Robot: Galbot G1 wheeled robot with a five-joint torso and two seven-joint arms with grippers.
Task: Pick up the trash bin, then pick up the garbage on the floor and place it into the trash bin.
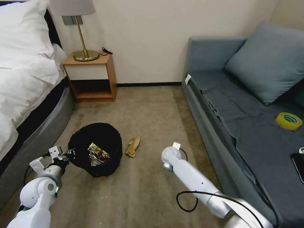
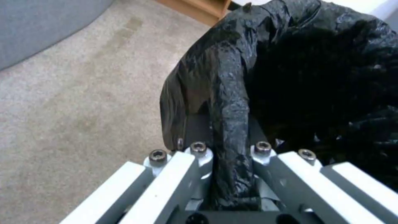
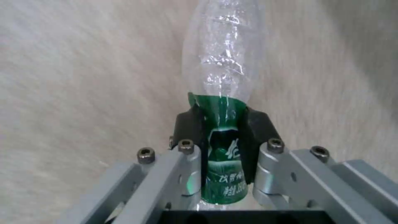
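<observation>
While left claw [image 2: 230, 146] pinches bin [image 1: 95, 148], right claw [image 3: 219, 137] grips bottle [image 3: 222, 93].

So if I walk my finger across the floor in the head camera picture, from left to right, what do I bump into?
Left gripper pinching the bin's edge → trash bin → crumpled tan paper → right arm's wrist → sofa.

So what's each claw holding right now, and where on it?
Left claw pinches the trash bin by its bag-covered rim; right claw grips the bottle at its green label.
</observation>
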